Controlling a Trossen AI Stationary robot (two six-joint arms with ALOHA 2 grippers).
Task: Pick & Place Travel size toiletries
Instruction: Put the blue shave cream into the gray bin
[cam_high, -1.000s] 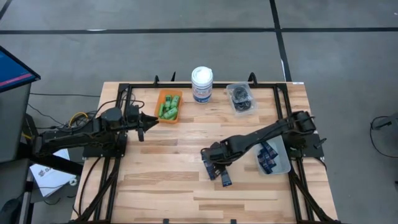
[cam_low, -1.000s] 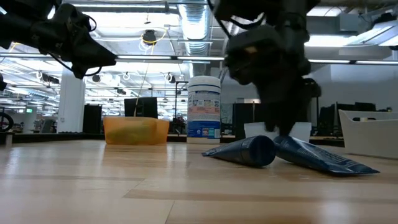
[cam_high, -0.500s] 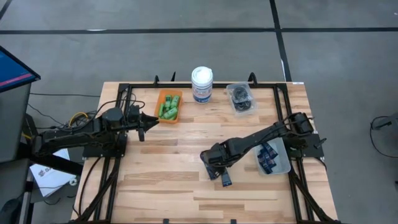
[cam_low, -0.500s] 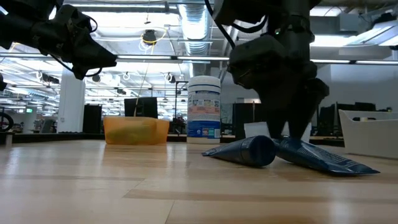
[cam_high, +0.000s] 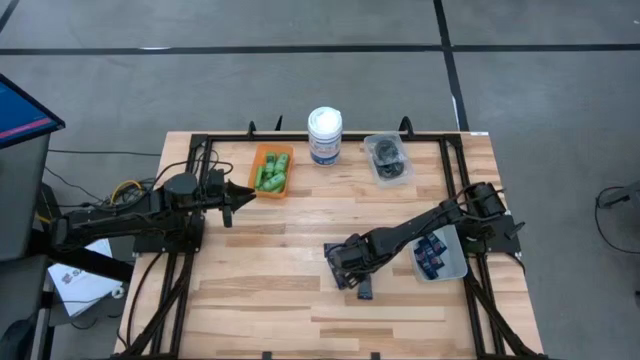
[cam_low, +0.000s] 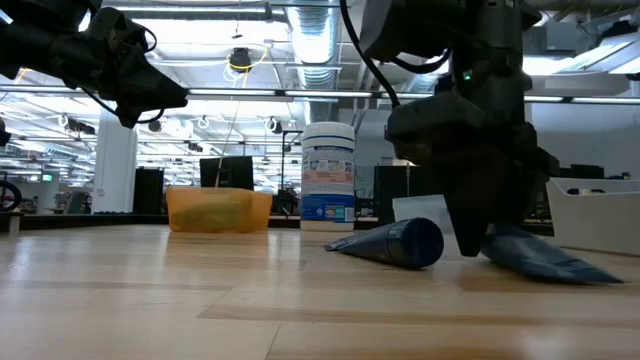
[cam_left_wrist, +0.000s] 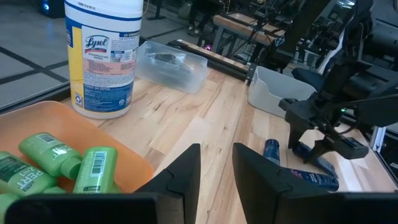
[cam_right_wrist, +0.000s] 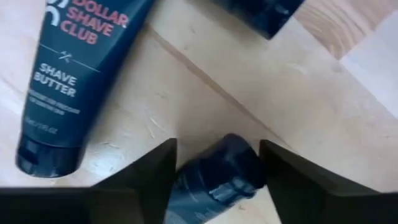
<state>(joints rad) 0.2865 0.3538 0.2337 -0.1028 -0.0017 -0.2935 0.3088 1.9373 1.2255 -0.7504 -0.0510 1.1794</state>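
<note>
Three dark navy tubes lie flat on the table near its middle. One reads "Shave Butter", one lies farther off, and one lies between my right gripper's fingers. My right gripper is open and low over the table, with a finger on each side of that tube's cap end; it also shows in the low view. My left gripper is mostly shut and empty, held above the table beside the orange bin of green bottles. My right gripper comes from above, pointing down, its fingers standing across the tube's cap end. The tube lies flat on the table. I cannot tell whether the fingers touch it.
A clear bin holding more navy tubes stands at the right edge. A clear bin of black discs and a white canister stand at the back. Bare wood lies toward the near left.
My right gripper has come down toward the table and a little toward its near right, and now stands astride one of the navy tubes. One of the tubes has turned and shifted a little to the right.
</note>
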